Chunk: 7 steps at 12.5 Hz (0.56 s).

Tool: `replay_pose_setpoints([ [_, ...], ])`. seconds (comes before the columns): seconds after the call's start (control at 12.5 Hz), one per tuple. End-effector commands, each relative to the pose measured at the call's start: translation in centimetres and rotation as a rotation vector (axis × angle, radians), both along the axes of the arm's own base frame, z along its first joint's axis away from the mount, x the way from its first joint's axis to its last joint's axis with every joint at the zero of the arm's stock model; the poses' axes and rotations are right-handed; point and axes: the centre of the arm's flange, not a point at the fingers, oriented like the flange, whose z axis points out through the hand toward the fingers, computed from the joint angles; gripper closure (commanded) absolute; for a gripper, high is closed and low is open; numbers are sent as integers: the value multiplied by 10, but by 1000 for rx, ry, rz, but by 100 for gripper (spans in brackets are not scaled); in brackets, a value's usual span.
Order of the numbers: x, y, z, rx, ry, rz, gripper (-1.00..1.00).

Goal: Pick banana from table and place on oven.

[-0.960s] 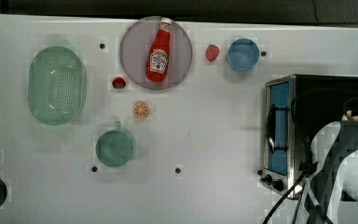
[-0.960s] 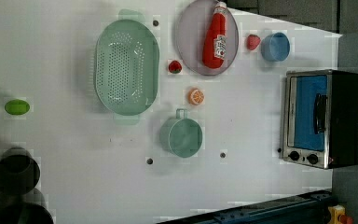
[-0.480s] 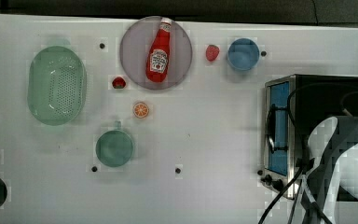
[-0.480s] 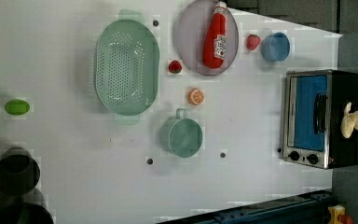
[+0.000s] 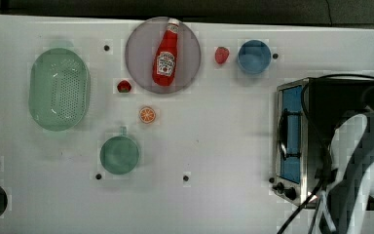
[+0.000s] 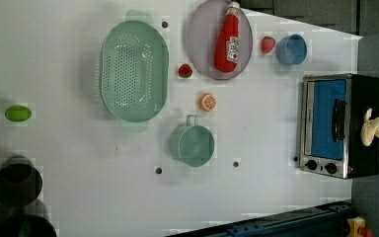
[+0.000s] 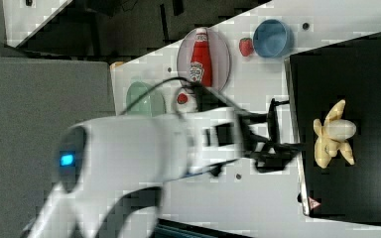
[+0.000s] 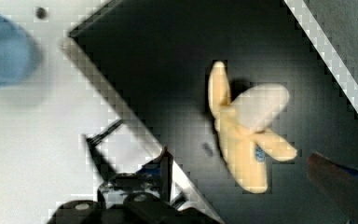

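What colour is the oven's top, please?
Black; the right view shows the oven top best.

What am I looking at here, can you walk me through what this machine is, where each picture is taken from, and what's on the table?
The white machine is a robot arm. Three fixed cameras look at the scene from different spots, and a fourth is mounted on the arm's wrist, looking past the gripper.

A white table carries a green colander, a green mug, a ketchup bottle lying on a grey plate, a blue cup, two strawberries, an orange slice, a lime and a toaster oven.

A peeled toy banana lies on the oven's black top. The gripper hangs beside it, open, holding nothing. The job looks done.
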Motion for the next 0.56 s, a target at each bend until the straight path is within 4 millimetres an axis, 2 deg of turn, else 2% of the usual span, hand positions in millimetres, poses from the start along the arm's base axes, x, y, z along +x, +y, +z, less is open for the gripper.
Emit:
replay_pose_setpoints([
  [0.08,17,81,100,25,-132,72,-100],
  [0.24,16,145,110,94,-50,-6,-100],
  [0.32,21,246,127,106,3,-180,-100],
  [0.48,22,294,137,90,-17,-225,-100],
  [0.56,21,307,142,87,-26,-209,-100],
])
